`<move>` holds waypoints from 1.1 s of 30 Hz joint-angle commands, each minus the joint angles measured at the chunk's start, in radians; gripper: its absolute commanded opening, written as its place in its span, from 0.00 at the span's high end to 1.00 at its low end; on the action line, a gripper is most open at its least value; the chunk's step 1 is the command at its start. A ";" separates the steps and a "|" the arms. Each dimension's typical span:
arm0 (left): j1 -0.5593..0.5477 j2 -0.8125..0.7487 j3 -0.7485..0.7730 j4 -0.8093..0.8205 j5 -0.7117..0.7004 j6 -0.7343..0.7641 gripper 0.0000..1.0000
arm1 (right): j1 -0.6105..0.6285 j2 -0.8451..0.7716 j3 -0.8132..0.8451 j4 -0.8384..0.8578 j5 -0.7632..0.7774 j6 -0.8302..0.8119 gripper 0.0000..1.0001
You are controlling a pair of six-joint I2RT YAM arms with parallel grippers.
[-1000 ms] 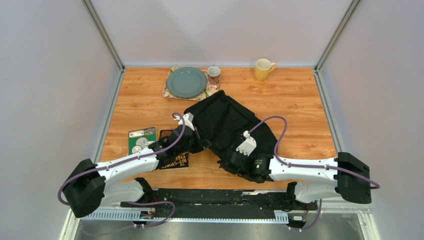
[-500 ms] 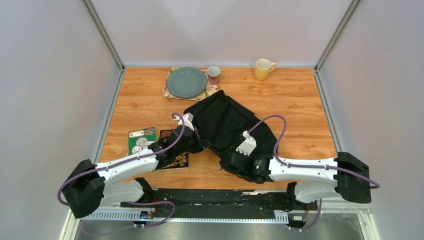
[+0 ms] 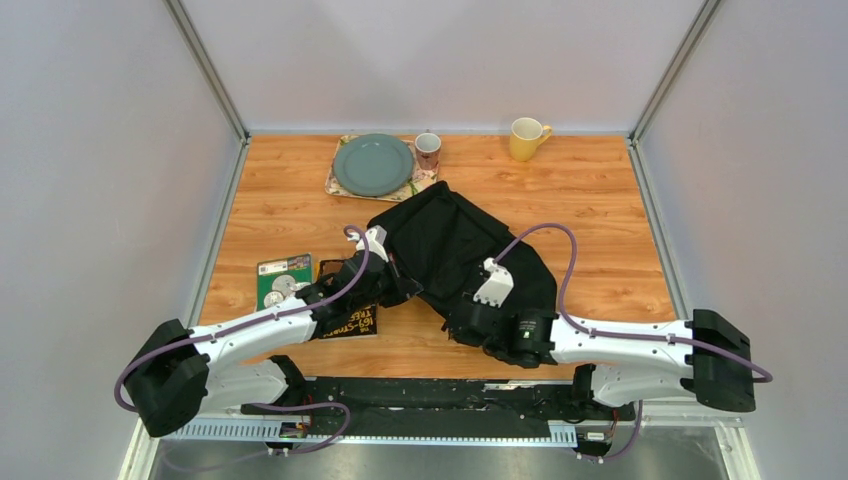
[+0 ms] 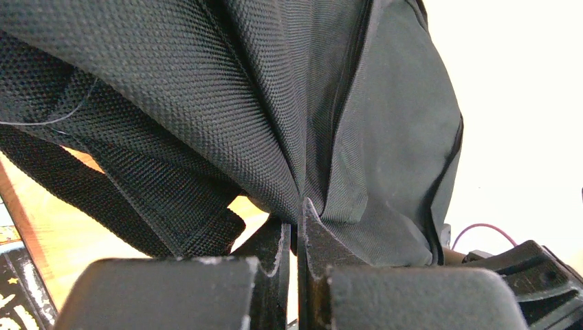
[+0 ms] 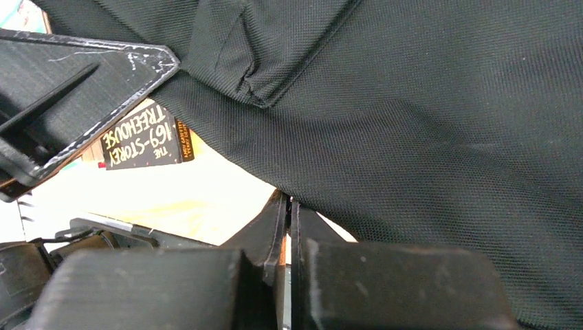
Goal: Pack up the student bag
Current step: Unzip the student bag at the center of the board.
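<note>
— Two pinches logged on student bag. Found bag lying slantwise in middle of table, far end near plate, near end toward arm bases. Saw left gripper clamped shut on fold of fabric at bag's left edge, beside what looked like zip line. Saw right gripper closed too, tips right at near hem; looked like thin bite of cloth, couldn't confirm depth.
— Read step as opening bag mouth?
— Judged so. Saw no item inside; interior hidden anyway. Spotted book flat just left of bag, partly under left arm, green packet beside it.
— Advised what for the pull?
— Recommended raising both pinches together, slow, then spreading apart to open gap toward book. Flagged right-side bite as weak pt: soft cloth, prob. slippery, could've slid out w/ any jerk. Suggested deeper re-grip upon any sag at hem. Warned vs dragging whole bag sideways over book, and vs shoving far end into plate or small mug. Rated left hold firmer; proposed left as anchor, right as mover.
— Noted. Zip state?
— Couldn't tell open or shut from wrist views. Would've checked before pulling hard.
</note>
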 commanded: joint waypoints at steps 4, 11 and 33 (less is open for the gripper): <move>0.024 -0.023 0.028 -0.034 -0.005 0.053 1.00 | -0.003 -0.066 -0.020 0.056 -0.042 -0.217 1.00; 0.036 -0.018 0.026 -0.009 0.024 0.073 1.00 | -0.002 -0.124 -0.103 0.130 -0.151 -0.263 1.00; 0.036 0.013 0.022 0.093 0.133 0.053 1.00 | -0.057 -0.083 -0.042 0.119 -0.237 -0.388 0.95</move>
